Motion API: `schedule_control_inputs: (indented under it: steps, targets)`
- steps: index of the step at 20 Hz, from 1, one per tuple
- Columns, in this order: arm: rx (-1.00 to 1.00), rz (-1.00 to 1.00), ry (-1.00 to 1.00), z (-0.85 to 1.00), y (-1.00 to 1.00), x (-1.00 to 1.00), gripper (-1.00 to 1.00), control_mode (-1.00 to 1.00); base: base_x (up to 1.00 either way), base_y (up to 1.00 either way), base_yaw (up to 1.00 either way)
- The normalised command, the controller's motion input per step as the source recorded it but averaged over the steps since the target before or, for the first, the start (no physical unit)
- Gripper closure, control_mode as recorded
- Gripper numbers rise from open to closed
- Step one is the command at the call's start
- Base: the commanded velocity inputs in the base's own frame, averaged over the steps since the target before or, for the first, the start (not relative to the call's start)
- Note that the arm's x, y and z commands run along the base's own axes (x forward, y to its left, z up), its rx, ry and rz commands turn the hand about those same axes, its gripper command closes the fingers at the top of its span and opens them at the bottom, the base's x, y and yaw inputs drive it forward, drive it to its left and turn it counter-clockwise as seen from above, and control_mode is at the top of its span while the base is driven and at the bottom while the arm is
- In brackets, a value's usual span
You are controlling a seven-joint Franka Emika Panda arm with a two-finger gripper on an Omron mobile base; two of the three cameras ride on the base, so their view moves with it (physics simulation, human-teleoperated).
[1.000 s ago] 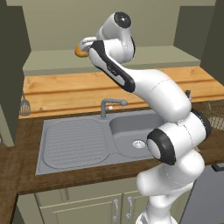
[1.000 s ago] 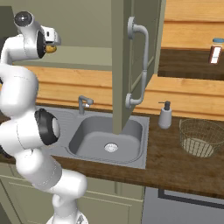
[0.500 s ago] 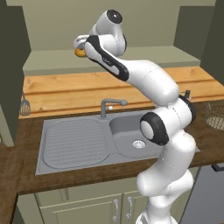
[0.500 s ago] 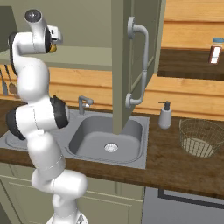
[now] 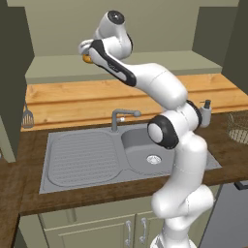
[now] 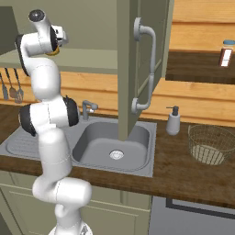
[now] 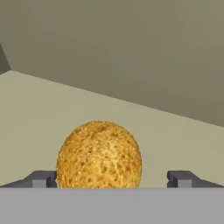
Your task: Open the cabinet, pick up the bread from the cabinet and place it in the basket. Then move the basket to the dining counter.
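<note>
The cabinet (image 5: 145, 62) stands open, and its right door (image 6: 131, 69) with the long silver handle swings out over the sink. On the cabinet shelf sits the bread (image 7: 99, 155), a round golden-orange lump, also peeking out beside the hand as the bread (image 5: 87, 58). My gripper (image 7: 112, 179) is open at shelf height, one fingertip on each side of the bread and only the right one clear of it. From the base the gripper (image 5: 85, 50) is seen reaching into the cabinet from the right. The wire basket (image 6: 211, 144) rests on the worktop at the far right. The dining counter is out of view.
Below the cabinet are the steel sink (image 5: 145, 155) with its faucet (image 5: 121, 116) and a draining board (image 5: 80, 160). A soap dispenser (image 6: 173, 121) stands between sink and basket. Utensils (image 6: 13, 89) hang on the left wall. A small jar (image 6: 226, 53) sits on a dark ledge at upper right.
The arm has straightened up, its elbow swinging higher and more over the sink. The hand has stayed at the bread on the shelf, fingers still apart.
</note>
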Motion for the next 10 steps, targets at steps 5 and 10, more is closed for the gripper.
schedule_control_inputs:
  steps: [5, 10]
  targets:
    - [-0.06, 0.00, 0.01, -0.09, 0.17, 0.13, -1.00, -1.00, 0.00, 0.00, 0.00]
    - [-0.03, 0.00, 0.01, -0.13, 0.20, 0.08, -1.00, -1.00, 0.00, 0.00, 0.00]
